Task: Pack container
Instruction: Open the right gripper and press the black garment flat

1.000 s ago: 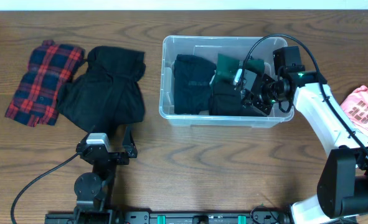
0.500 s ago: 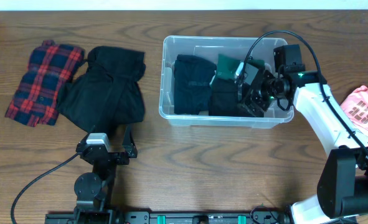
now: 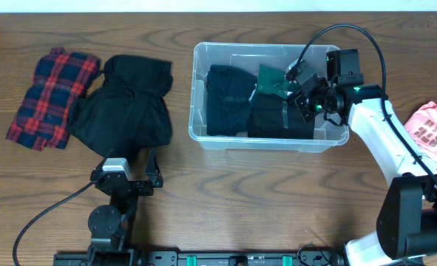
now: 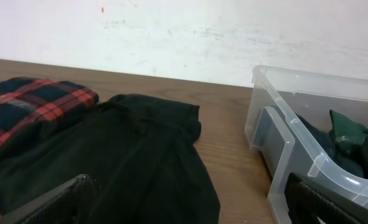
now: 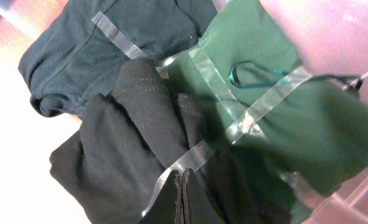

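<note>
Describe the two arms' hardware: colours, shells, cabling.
Right arm: white link shells, black joints and base, green lights near the wrist, a black cable looping above it. Left arm: all black with a grey plate on top, a second black cable trailing off beside its base, its fingers black and textured.

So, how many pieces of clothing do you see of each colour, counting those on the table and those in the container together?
Red plaid garment: 1
Pink garment: 1
Green garment, in the container: 1
Black or very dark garments: 3
Total: 6
</note>
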Available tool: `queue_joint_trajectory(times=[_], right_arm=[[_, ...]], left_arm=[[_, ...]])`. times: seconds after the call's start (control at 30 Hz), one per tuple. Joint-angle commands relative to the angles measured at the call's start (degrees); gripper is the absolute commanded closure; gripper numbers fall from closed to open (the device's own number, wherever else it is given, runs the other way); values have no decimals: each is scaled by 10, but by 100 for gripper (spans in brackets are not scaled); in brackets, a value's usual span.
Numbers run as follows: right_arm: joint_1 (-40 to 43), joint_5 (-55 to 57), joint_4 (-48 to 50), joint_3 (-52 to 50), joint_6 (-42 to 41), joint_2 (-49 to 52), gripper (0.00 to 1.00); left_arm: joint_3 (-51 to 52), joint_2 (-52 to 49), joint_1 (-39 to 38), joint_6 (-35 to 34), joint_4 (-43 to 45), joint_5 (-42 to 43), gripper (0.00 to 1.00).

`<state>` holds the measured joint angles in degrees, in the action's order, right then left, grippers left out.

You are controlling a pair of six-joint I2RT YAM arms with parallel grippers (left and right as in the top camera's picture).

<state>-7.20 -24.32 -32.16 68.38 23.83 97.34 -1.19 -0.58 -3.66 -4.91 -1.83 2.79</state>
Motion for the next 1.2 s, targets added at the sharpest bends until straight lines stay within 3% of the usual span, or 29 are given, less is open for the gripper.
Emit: queue_joint_trajectory(times=[0.0, 0.27, 0.53, 0.67, 1.17], right_arm=[[-12, 6, -5, -9, -37, -6, 99], [-17, 52, 24, -53, -37, -6, 99], [-17, 92, 203, -164, -54, -6, 99], [-17, 114, 245, -190, -76, -6, 99], [-18, 52, 235, -56, -191, -96, 98]], left_arm=[[10, 3, -3, -1, -20, -9, 2], [10, 3, -3, -1, -20, -9, 2], [10, 3, -3, -1, -20, -9, 2], [10, 3, -3, -1, -20, -9, 2], [10, 3, -3, -1, -20, -9, 2]])
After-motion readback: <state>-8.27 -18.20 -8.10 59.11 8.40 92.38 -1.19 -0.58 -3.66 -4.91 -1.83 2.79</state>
